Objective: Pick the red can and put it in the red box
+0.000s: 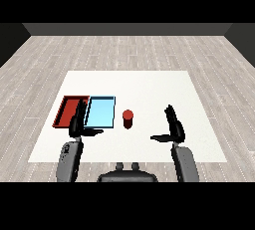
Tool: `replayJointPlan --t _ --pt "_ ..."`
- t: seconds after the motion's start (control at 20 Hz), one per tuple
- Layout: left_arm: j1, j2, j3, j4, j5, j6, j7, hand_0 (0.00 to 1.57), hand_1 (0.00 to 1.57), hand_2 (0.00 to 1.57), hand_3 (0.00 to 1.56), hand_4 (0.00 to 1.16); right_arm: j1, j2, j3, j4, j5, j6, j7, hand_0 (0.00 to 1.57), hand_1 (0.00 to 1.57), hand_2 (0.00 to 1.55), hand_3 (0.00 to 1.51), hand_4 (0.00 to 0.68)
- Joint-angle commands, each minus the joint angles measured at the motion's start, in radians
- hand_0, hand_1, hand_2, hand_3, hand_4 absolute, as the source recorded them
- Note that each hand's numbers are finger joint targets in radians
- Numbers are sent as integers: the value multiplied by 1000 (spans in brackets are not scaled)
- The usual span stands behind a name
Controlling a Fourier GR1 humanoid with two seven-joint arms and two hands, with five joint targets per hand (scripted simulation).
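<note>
Head view, start of the pick. The red can [128, 119] stands upright on the white table [149, 87], just to the right of the light blue tray [101, 112] and apart from it; you can see its round top face and a short cylindrical body, uniformly red, with no visible label. No hand touches it. Standing free with clear table on its right side, it appears to leave room for a hand to close in from that side.

The light blue tray lies between the can and the red tray [69, 105], the two trays set side by side with adjoining edges. You must therefore judge that the can has to travel leftward across the blue tray to reach its goal.

Your right hand [172, 129] is raised over the table, well apart from the can on its right, fingers straight and pointing up, thumb spread toward the can: an open posture holding nothing, apparently ready for a sideways approach. Your left hand [77, 124] hovers at the near edge of the trays, fingers likewise straight, thumb extended rightward, also empty. The pick is not yet begun.
</note>
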Motion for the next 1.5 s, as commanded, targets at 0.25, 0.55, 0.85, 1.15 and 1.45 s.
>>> replayJointPlan --t 0.25,0.55,0.85,1.15,1.45 --pt "22 -21 -2 23 4 -27 -186 0 0 0 0 0 5 -16 -38 36 -20 58 -147 0 0 0 0 0" --pt "20 -45 -28 71 -49 14 -224 0 0 0 0 0 44 -2 -18 30 4 62 -167 0 0 0 0 0" --pt "-25 -14 26 139 -19 -8 -234 0 0 0 0 0 -69 2 -35 90 -21 67 -109 0 0 0 0 0" --pt "42 -26 4 76 -19 -9 -234 0 0 0 0 0 -116 13 -30 109 -47 55 -62 0 0 0 0 0" --pt "-49 19 63 142 16 -37 -221 0 0 0 0 0 -214 42 -32 236 -69 26 -70 0 0 0 0 0"
